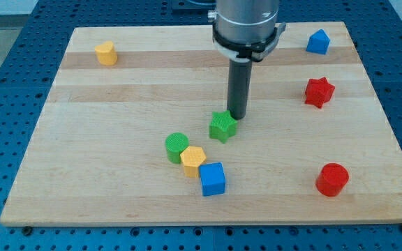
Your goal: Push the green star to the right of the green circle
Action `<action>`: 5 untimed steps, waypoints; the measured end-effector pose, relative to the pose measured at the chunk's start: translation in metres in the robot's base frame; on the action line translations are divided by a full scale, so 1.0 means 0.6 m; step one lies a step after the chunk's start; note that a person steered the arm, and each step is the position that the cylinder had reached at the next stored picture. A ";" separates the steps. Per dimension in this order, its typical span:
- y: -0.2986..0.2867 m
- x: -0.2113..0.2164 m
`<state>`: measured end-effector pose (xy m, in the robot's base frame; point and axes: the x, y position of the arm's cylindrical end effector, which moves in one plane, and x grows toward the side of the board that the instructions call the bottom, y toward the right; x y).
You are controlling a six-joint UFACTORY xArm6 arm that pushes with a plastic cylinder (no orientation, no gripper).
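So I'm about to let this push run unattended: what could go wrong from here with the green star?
My tip sits at the upper right edge of the green star, so a push from there would likely send it down-left into the green circle, not to its right. The yellow block and blue cube crowd that circle and could get shoved along too.

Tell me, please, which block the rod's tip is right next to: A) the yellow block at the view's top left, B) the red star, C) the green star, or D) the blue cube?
C: my tip stands just behind the green star, on its upper right side in the view, far from the others.
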<state>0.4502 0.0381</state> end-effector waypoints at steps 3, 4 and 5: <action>-0.031 0.132; 0.021 0.122; 0.104 0.062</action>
